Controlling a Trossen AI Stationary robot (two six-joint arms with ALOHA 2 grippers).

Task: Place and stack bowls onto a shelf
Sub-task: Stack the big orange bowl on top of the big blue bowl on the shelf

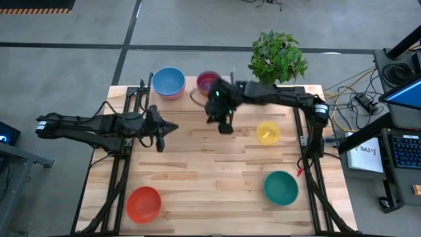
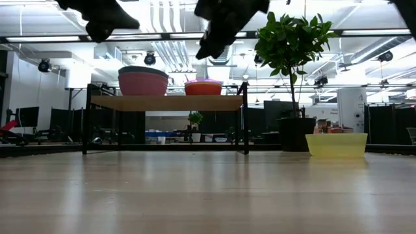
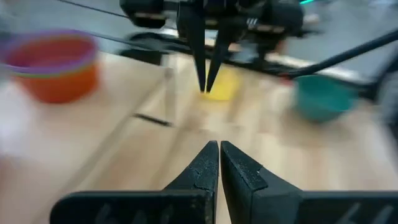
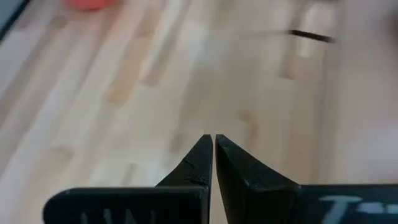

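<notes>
step: fetch next bowl | right gripper (image 1: 225, 126): fingers together, empty, just beside light-wood shelf (image 2: 168, 103) | left gripper (image 1: 172, 128): together, moving over left part of table | small yellow plastic bowl (image 1: 268, 132): nearest, on tabletop | advice: spread fingers before descending, pinch one rim wall squarely
</notes>
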